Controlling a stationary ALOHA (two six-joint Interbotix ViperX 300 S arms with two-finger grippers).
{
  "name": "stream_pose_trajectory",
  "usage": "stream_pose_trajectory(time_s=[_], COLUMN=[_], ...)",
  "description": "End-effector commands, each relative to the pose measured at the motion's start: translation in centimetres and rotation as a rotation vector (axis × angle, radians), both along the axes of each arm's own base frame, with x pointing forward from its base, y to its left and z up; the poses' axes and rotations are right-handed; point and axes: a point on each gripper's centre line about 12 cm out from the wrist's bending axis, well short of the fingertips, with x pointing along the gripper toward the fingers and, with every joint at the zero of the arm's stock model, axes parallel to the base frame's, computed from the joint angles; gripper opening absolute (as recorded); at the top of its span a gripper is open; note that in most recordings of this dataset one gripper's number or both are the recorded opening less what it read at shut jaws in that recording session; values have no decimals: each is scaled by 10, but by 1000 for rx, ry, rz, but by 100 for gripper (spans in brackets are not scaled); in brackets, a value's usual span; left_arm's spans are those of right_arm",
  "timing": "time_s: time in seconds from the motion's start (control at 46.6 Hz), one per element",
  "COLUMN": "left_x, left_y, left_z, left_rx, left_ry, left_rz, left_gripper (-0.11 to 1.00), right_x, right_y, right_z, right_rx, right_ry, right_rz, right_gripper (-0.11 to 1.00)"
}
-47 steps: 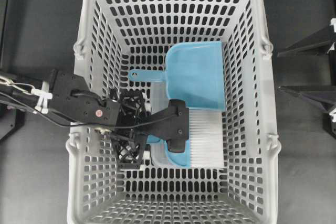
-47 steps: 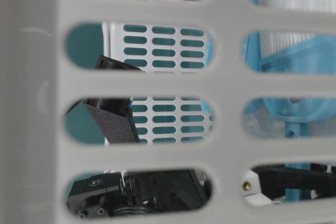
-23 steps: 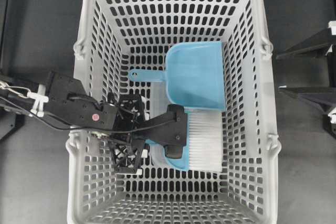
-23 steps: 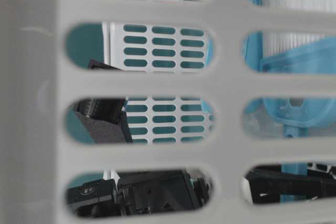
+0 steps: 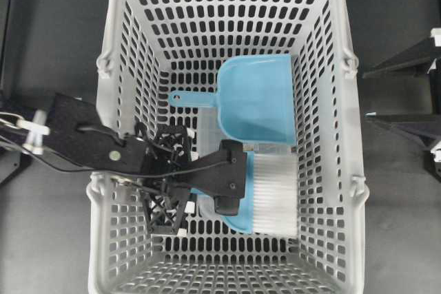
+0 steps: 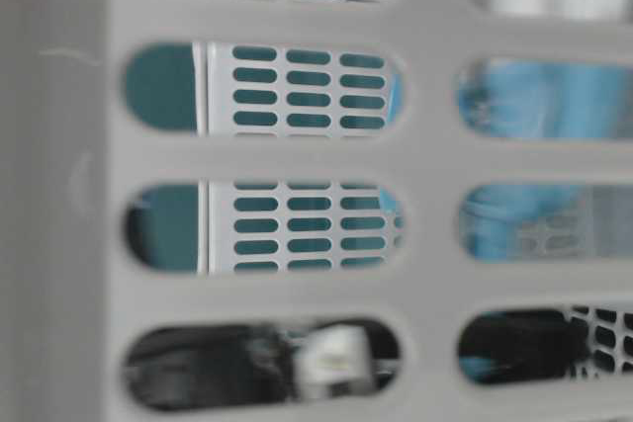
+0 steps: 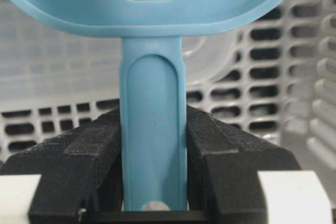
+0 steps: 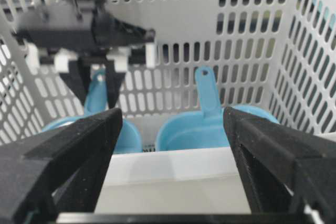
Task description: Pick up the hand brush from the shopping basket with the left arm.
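The light-blue hand brush [image 5: 265, 201] with white bristles is inside the grey shopping basket [image 5: 110, 101], just below the dustpan scoop [image 5: 256, 98]. My left gripper [image 5: 224, 178] is shut on the brush's thin handle. In the left wrist view the handle [image 7: 153, 129] is clamped between both black fingers [image 7: 231, 156]. The bristles look blurred and tilted, and the brush seems off the floor. My right gripper [image 5: 368, 94] is open and empty outside the basket's right wall. It faces the rim [image 8: 173, 166], the brush [image 8: 97, 98] and the left gripper [image 8: 94, 85].
The dustpan scoop [image 8: 210, 124] lies on the basket floor with its handle toward the left wall. The basket walls close in on all sides. The table-level view looks through the slotted wall [image 6: 425, 160] and shows the blue things only as a blur [image 6: 534, 106].
The left gripper, shut on the brush handle, has drawn the brush away from the dustpan toward the basket's near end and seems to have lifted it. The right arm has not moved.
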Motion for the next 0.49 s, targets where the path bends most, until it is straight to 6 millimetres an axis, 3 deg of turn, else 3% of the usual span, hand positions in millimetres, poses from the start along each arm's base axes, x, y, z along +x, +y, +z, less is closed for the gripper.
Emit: stream_pose_trajectory(time_s=[0.0,0.214,0.472], left_x=[2,-3,-16], left_y=[-1,1,17], left_z=[39,84,141], left_rx=[-20,-44,-69], left_ry=[-102,-215,-359], left_rz=[-4,-1,33], left_gripper=[26,26,26], right_x=[1,1,1], right_y=[0,0,0], right_z=[4,4,4], right_rx=[4,4,6], right_ry=[-14,-14,-17], right_rz=[-2,-1,-3], right_gripper=[75,75,75])
